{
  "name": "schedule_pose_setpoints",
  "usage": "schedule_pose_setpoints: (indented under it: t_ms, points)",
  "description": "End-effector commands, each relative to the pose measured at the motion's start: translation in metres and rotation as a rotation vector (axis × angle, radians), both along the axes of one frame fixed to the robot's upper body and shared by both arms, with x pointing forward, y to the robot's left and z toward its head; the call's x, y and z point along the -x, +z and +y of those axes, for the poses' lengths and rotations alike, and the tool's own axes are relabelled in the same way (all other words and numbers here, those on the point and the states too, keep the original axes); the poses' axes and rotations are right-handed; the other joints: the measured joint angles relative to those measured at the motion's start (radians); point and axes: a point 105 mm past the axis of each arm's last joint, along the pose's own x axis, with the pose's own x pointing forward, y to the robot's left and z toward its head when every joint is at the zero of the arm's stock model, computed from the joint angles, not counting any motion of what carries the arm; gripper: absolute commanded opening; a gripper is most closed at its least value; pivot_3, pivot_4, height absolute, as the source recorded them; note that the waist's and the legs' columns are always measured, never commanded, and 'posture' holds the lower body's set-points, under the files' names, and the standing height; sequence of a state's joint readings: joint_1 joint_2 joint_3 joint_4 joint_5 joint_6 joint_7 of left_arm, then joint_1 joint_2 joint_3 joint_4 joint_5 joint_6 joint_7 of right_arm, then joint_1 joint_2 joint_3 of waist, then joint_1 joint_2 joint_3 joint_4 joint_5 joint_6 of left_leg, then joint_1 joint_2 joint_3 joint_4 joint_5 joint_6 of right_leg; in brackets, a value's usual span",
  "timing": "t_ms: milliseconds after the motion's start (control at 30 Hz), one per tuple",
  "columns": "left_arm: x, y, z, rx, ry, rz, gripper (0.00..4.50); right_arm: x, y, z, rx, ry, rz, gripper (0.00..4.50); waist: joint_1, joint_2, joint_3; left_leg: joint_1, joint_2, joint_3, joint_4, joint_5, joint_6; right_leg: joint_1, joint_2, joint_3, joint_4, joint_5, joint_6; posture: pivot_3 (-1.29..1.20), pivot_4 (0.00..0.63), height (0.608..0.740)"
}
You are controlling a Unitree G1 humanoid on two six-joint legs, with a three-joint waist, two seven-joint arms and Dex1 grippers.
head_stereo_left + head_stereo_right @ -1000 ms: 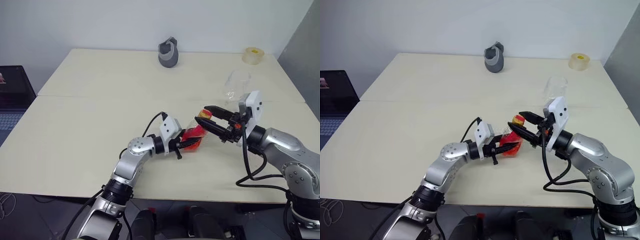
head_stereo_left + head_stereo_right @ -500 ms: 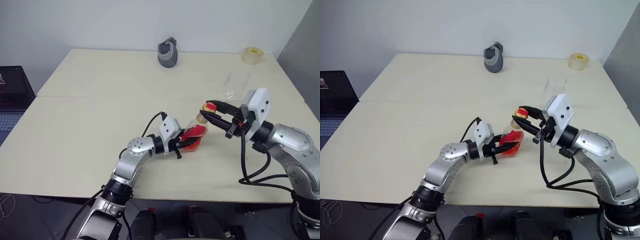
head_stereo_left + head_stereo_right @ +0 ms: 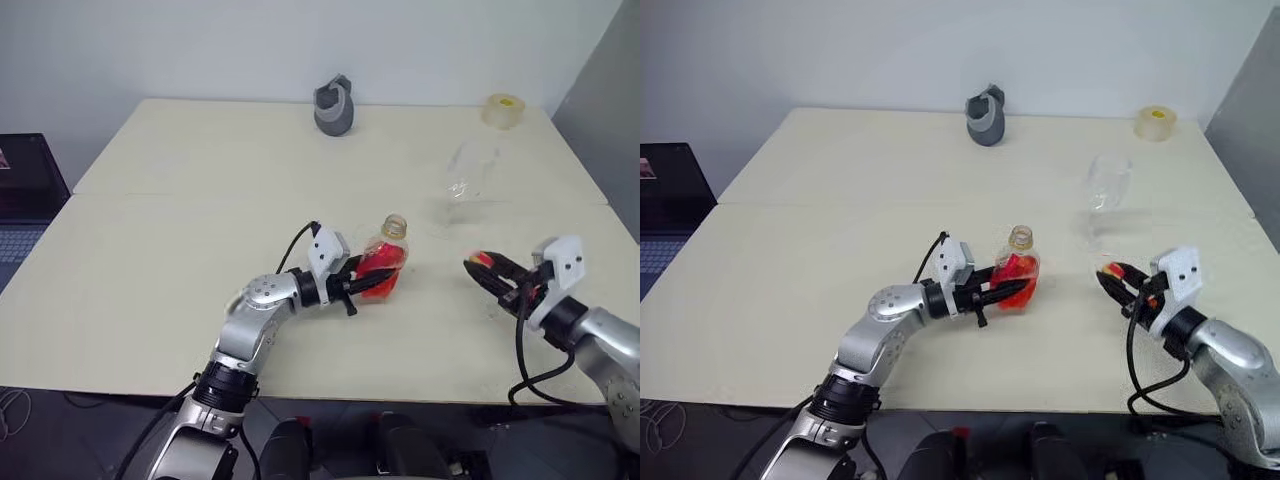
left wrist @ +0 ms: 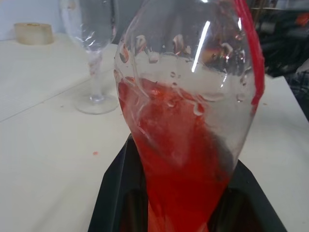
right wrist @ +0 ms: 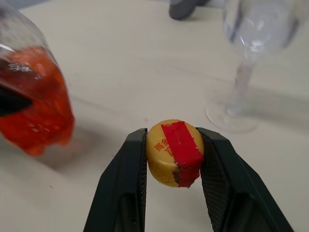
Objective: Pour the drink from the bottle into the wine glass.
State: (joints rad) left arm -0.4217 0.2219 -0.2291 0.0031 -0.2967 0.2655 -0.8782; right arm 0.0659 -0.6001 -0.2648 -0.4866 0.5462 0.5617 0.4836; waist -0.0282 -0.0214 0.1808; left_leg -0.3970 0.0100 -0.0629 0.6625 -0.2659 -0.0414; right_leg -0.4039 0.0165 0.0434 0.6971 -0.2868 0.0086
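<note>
Red-orange drink (image 4: 183, 159) sloshing low in the bottle (image 3: 385, 262), clamped tight around the belly by the left gripper (image 3: 372, 284), black fingers (image 4: 116, 193) pressed hard against the clear plastic on both sides. Bottle upright but leaning a touch, neck open at the top, standing just above the pale table (image 3: 180, 250). Over to the right, well apart from that grip, the right gripper (image 5: 175, 162) pinching the small yellow cap (image 5: 174, 159) with its red strip, snug between both black fingers (image 5: 120, 183), hovering well above the tabletop. Wine glass (image 3: 1108, 190) standing upright beyond the right gripper, further back on the table, and off to the far side of the bottle as seen from the left gripper; bowl clear and droplet-flecked, foot flat on the surface, touching neither gripper. Much farther back, past both grippers, a grey holder-like object (image 3: 334, 105) near the table's rear edge, and a roll of tape (image 3: 1155, 122) at the far right corner. Dark laptop (image 3: 25, 190) off beyond the left arm's side of the table.
</note>
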Motion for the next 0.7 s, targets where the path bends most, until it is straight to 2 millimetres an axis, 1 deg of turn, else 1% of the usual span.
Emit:
schedule_pose_setpoints:
  t_ms: [33, 67, 233, 300, 400, 467, 533, 567, 600, 667, 700]
  points:
    - [0.012, 0.019, -0.010, 0.032, -0.085, -0.062, 1.00, -0.002, -0.031, -0.009, 0.042, -0.065, 0.041, 1.21, -0.001, 0.000, 0.000, 0.000, 0.000, 0.000, 0.000, 0.000, 0.000, 0.000, 0.000, 0.000, 0.000, -0.001, 0.001, 0.00, 0.150, 0.740]
    - [0.012, 0.020, -0.011, 0.028, -0.093, -0.067, 1.00, -0.002, -0.037, -0.011, 0.048, -0.076, 0.049, 1.21, -0.001, 0.000, 0.000, 0.000, 0.000, 0.000, 0.000, 0.000, 0.000, 0.000, 0.000, 0.000, 0.000, -0.001, 0.001, 0.00, 0.150, 0.740]
    - [0.011, 0.020, -0.012, 0.016, -0.102, -0.077, 1.00, -0.005, -0.051, -0.016, 0.033, -0.090, 0.100, 1.21, -0.001, 0.001, 0.000, 0.000, 0.000, 0.002, 0.000, 0.000, 0.000, 0.000, 0.000, 0.001, 0.000, -0.001, 0.001, 0.00, 0.150, 0.740]
    - [0.011, 0.020, -0.011, 0.013, -0.101, -0.080, 1.00, -0.002, -0.059, -0.019, 0.032, -0.084, 0.147, 1.94, 0.000, 0.001, 0.000, 0.000, 0.000, 0.001, 0.000, 0.000, 0.000, 0.000, 0.000, 0.001, 0.000, -0.001, 0.001, 0.00, 0.150, 0.740]
    - [0.009, 0.021, -0.009, 0.009, -0.091, -0.087, 1.00, 0.008, -0.071, -0.019, 0.057, -0.033, 0.225, 2.84, 0.001, 0.001, 0.000, 0.000, -0.001, 0.002, 0.000, 0.000, 0.000, 0.000, 0.000, 0.001, 0.000, -0.001, 0.001, 0.00, 0.150, 0.740]
    - [0.006, 0.021, -0.006, 0.010, -0.072, -0.092, 1.00, 0.015, -0.075, -0.019, 0.064, -0.008, 0.263, 3.60, 0.002, 0.001, 0.000, 0.000, -0.001, 0.001, 0.000, 0.000, 0.000, 0.000, 0.000, 0.001, 0.000, -0.001, 0.001, 0.00, 0.150, 0.740]
    - [0.003, 0.021, -0.004, 0.012, -0.056, -0.090, 1.00, 0.019, -0.075, -0.024, 0.068, -0.007, 0.286, 4.30, 0.007, 0.001, 0.000, 0.000, -0.001, 0.000, 0.000, 0.000, 0.000, 0.001, 0.000, 0.000, -0.001, -0.001, 0.001, 0.00, 0.150, 0.740]
    - [0.001, 0.021, -0.005, 0.011, -0.053, -0.092, 1.00, 0.022, -0.076, -0.028, 0.086, -0.002, 0.303, 4.46, 0.009, 0.001, -0.001, 0.000, -0.001, 0.000, 0.000, 0.000, 0.000, 0.001, 0.000, 0.000, -0.001, -0.001, 0.001, 0.00, 0.150, 0.740]
    - [0.001, 0.021, -0.005, 0.012, -0.049, -0.095, 1.00, 0.025, -0.078, -0.032, 0.118, 0.007, 0.319, 4.50, 0.012, 0.001, -0.001, 0.000, -0.002, 0.000, 0.001, 0.000, 0.000, 0.001, 0.000, 0.000, -0.001, -0.001, 0.001, 0.00, 0.150, 0.740]
    - [-0.003, 0.024, -0.005, 0.031, -0.018, -0.109, 1.00, 0.035, -0.087, -0.043, 0.223, 0.036, 0.368, 4.50, 0.022, 0.001, -0.001, 0.000, -0.003, 0.000, 0.001, 0.000, 0.000, 0.001, 0.000, 0.000, -0.001, -0.001, 0.002, 0.00, 0.150, 0.740]
    - [-0.007, 0.027, -0.005, 0.046, 0.010, -0.116, 1.00, 0.038, -0.088, -0.051, 0.238, 0.026, 0.386, 4.50, 0.027, 0.001, -0.001, 0.000, -0.003, 0.000, 0.001, 0.000, 0.000, 0.002, 0.000, 0.000, -0.001, -0.001, 0.002, 0.00, 0.150, 0.740]
